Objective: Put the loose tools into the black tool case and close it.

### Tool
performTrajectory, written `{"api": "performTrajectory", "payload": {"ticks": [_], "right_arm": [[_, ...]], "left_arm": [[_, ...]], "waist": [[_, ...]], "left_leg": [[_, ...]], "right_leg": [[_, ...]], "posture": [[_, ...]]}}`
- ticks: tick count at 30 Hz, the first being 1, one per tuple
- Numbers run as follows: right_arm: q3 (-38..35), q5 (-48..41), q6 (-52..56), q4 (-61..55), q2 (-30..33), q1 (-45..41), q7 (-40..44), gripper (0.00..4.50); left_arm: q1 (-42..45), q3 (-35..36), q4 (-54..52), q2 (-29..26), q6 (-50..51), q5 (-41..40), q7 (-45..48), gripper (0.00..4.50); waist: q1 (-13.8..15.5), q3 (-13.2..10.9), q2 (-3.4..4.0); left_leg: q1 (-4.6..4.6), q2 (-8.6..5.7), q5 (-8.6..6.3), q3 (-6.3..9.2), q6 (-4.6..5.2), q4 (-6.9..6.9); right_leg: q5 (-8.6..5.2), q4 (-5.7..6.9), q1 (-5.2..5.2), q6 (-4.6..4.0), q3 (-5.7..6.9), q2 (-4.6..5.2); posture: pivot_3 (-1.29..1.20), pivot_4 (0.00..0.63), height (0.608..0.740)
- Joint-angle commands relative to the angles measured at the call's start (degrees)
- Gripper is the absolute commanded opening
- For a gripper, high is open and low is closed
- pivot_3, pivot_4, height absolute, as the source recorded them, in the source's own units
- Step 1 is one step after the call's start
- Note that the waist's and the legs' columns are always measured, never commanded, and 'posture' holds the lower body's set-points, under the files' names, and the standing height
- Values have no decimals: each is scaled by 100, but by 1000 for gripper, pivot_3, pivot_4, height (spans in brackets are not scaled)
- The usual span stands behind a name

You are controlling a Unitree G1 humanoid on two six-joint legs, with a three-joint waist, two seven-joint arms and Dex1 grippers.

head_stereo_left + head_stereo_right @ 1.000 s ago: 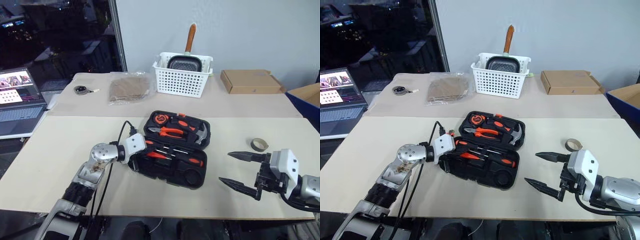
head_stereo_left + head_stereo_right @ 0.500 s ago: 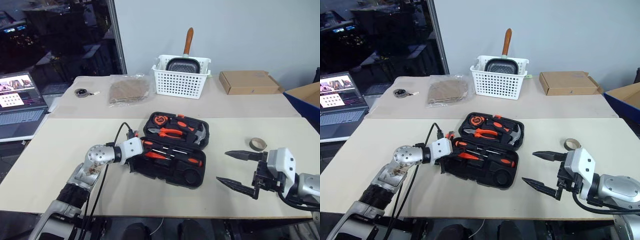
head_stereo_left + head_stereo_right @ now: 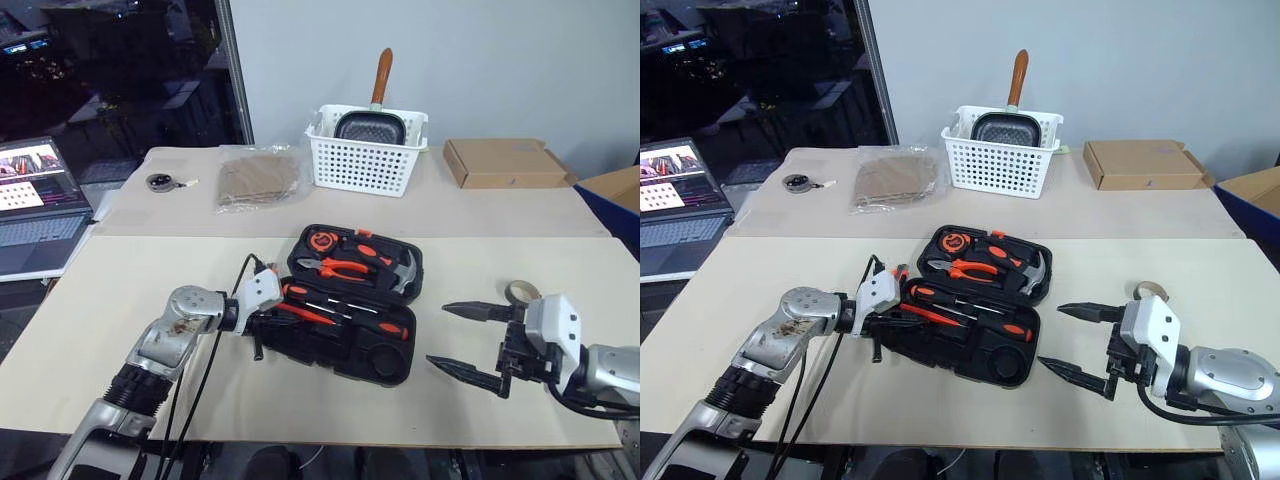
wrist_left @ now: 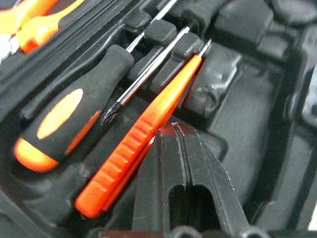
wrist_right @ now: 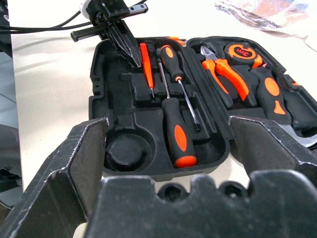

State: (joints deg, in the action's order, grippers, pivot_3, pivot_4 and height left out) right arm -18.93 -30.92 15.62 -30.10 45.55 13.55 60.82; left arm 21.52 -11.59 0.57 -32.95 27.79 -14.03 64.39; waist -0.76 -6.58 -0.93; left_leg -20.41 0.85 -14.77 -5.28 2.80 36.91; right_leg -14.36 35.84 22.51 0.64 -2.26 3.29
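Both arms are silver metal w/ black ribbed sleeves lower down. Left gripper (image 3: 262, 322) at lower left has a white wrist block and loose black cables; right gripper (image 3: 462, 339) at lower right has pointy black fingers w/ smooth edges.

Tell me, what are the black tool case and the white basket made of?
The black tool case looks like matte moulded plastic: its rounded, tool-shaped hollows show in the right wrist view. The white basket looks like glossy plastic too, with rows of small holes in its walls. The skillet inside seems dark metal with a wooden-looking handle.
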Motion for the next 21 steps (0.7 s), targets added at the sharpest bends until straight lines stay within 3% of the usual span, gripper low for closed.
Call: {"api": "performTrajectory", "payload": {"ticks": [1,3,6,14,21], "right_arm": [[-114,-237,-23,-204,-48,-45,-58,4500],[-129,-292,-13,-200,-53,-58,-60,4500],[-42,-285,-23,-137,-43,-135,-67,4500],[192,-238,-13,6,-36,-428,-70,4500],[158,-226,-37,8,-26,-378,-65,4500]], "left_arm": [[-114,833,-861,-108,1003,-1107,-17,31],[-144,1291,-1267,-192,1604,-1661,-169,31],[-180,1621,-1578,-252,1918,-1854,-584,31],[-723,841,-1652,-137,827,-823,-1290,31],[-742,338,-938,256,-6,158,-2129,31]], "waist": [[-6,-9,-8],[-1,-21,-29],[14,-24,-33],[55,-33,-48],[136,-33,-48]], "left_leg": [[-9,1,0,2,0,0],[-37,4,1,5,0,0],[-77,0,4,13,-6,4],[-81,-16,-10,7,-1,4],[-76,-10,-11,13,-3,4]], "right_leg": [[0,2,9,0,1,0],[1,4,39,-1,3,0],[20,8,74,-30,12,4],[18,-7,69,-25,9,15],[23,-3,67,-34,10,13]], "posture": [[0,150,740],[0,150,740],[0,150,740],[0,150,740],[0,150,740]]}}
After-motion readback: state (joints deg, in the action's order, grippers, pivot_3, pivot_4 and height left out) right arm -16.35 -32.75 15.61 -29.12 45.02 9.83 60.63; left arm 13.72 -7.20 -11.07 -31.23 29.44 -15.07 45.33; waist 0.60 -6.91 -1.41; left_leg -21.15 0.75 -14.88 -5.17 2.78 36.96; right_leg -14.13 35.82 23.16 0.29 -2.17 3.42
